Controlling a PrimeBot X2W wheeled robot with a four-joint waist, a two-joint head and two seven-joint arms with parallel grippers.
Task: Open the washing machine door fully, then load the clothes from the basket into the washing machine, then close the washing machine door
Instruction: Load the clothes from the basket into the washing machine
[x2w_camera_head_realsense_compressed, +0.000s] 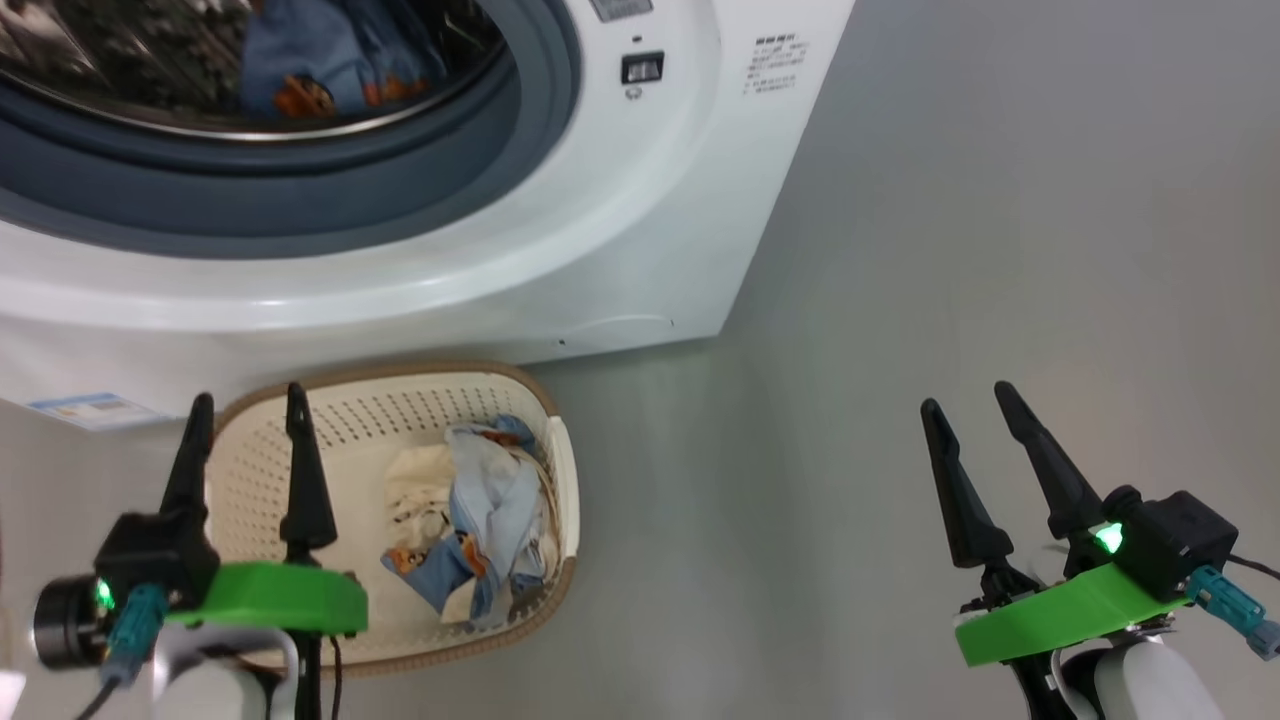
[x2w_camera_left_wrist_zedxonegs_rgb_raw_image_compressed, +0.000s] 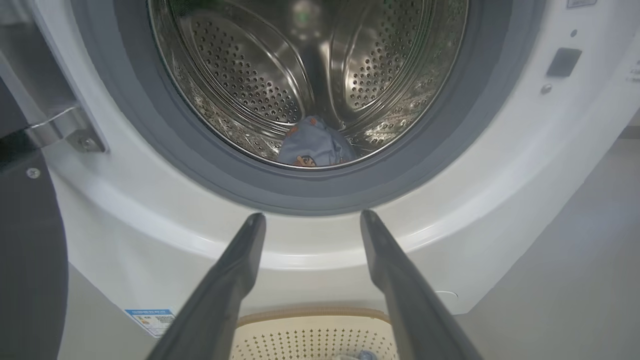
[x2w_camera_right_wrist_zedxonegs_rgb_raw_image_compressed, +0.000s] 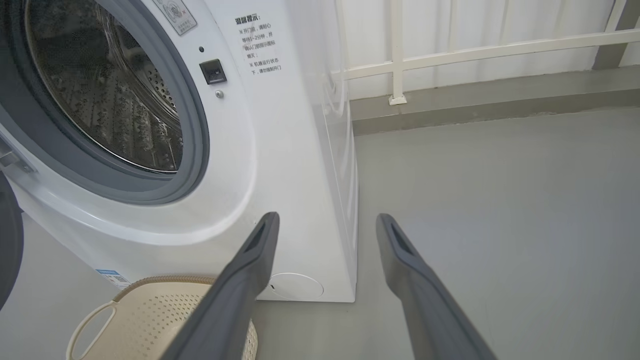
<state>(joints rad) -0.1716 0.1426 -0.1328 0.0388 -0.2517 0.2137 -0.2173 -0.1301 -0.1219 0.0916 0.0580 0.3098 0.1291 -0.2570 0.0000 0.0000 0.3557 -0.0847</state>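
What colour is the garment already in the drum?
The garment: blue with orange print; left wrist view.

Printed on the washing machine (x2w_camera_right_wrist_zedxonegs_rgb_raw_image_compressed: 290, 165) front, at two o'clock from the drum (x2w_camera_right_wrist_zedxonegs_rgb_raw_image_compressed: 100, 95): Chinese notice (x2w_camera_right_wrist_zedxonegs_rgb_raw_image_compressed: 257, 45) headed "温馨提示". Too small to read: blue label sticker (x2w_camera_right_wrist_zedxonegs_rgb_raw_image_compressed: 112, 276) at six o'clock.

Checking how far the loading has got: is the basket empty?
No, pale blue and cream clothes lie bunched in the basket, toward its right side in the head view.
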